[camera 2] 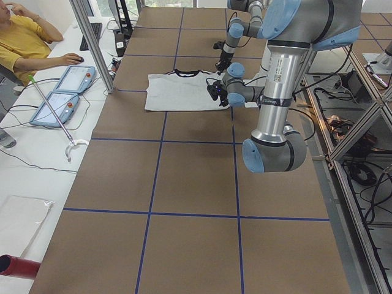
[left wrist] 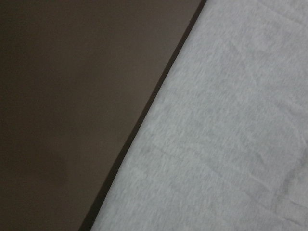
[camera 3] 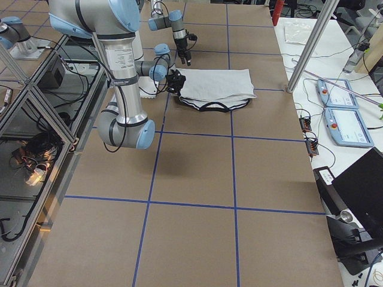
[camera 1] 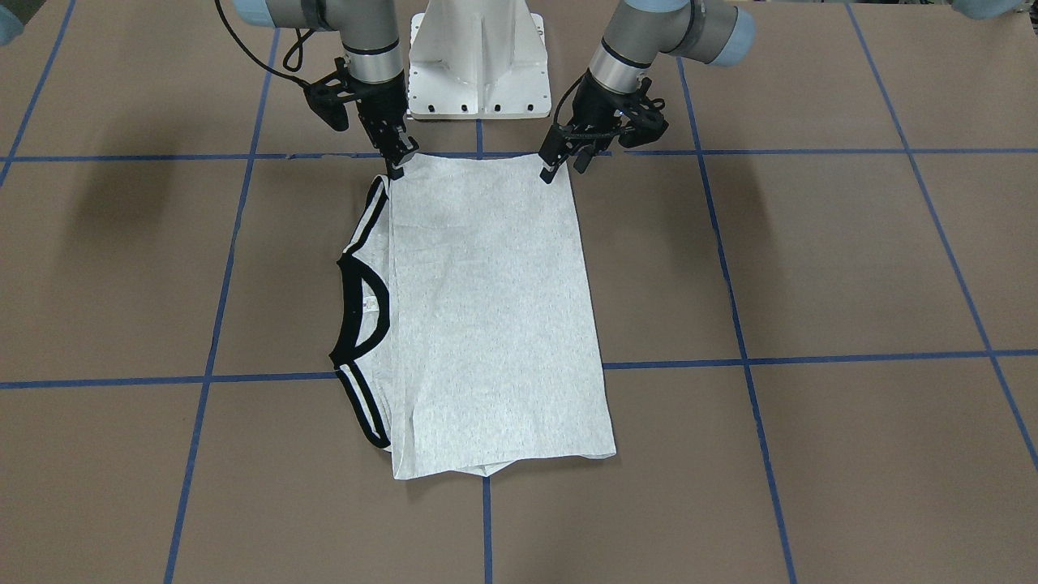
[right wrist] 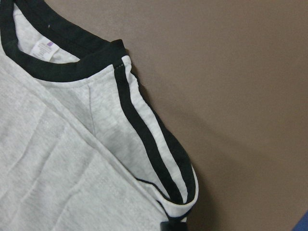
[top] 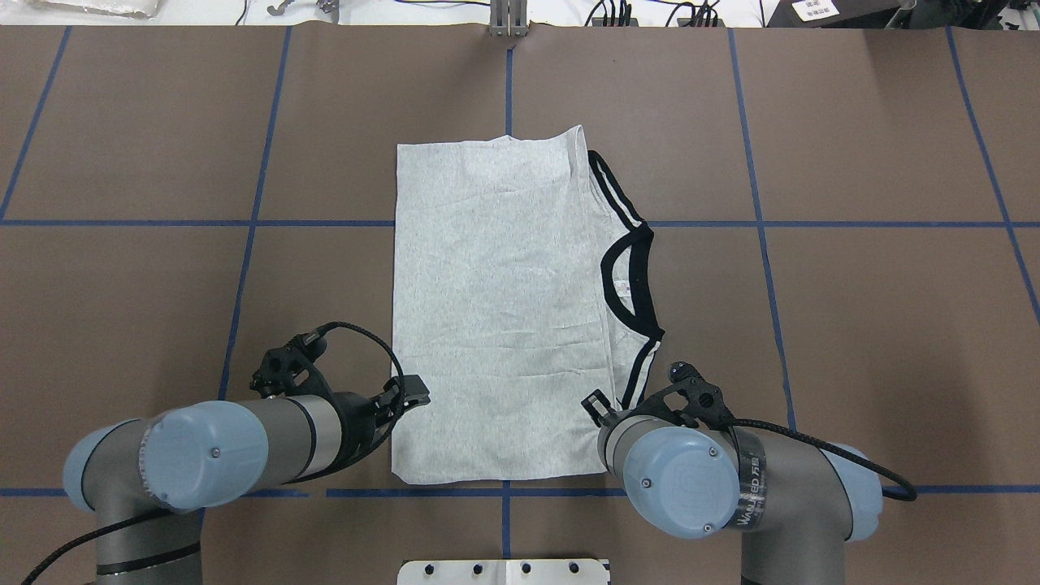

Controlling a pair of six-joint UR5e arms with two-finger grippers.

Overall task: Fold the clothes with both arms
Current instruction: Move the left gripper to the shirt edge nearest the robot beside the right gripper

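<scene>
Now, light-grey black-collared fabric T-shirt (camera 1: 495, 324) lies lengthwise away from robot, near corners at both grippers. Left gripper (camera 1: 564, 170) fingers released; right gripper (camera 1: 397, 166), most likely gripping the shirt.

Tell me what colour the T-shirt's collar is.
Black collar on a light grey T-shirt, clearest in the right wrist-mounted view.

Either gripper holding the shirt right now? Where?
Left gripper is open at one robot-side corner of the shirt, holding nothing. Right gripper sits on the other robot-side corner; it most likely grips it.
</scene>
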